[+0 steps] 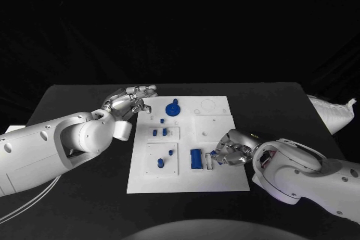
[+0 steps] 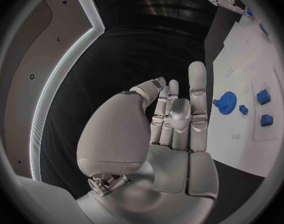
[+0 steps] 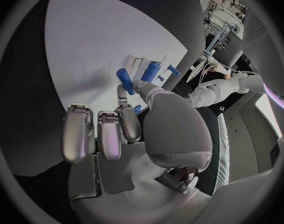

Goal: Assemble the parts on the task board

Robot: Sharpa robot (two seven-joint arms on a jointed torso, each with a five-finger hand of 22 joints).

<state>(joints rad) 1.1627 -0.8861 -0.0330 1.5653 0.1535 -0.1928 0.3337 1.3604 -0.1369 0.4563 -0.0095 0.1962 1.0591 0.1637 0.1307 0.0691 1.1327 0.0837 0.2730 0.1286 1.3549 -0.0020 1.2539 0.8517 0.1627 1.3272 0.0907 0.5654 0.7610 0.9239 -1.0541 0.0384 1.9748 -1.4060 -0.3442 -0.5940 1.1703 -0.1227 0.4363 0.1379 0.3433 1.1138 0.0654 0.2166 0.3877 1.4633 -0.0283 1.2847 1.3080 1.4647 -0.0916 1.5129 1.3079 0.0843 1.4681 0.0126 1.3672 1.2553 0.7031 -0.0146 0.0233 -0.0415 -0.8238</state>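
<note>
The task looked partly done: on the task board (image 1: 188,182) in the middle of the table (image 1: 75,99), a blue gear (image 1: 172,109) sat at the upper centre of the frame, small blue parts (image 1: 159,131) lay mid-board, and others remained loose. The right robot hand (image 1: 231,149) pinched a small blue piece (image 3: 137,109) just beside the blue cylinder (image 1: 196,159), whose long axis ran up-down in the frame. The left robot hand (image 1: 129,101) hovered with fingers apart, empty.

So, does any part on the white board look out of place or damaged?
Nothing stands out. The blue parts, such as the gear and the cylinder, lie on the task board undamaged. The right hand touches a small piece beside the cylinder.
</note>
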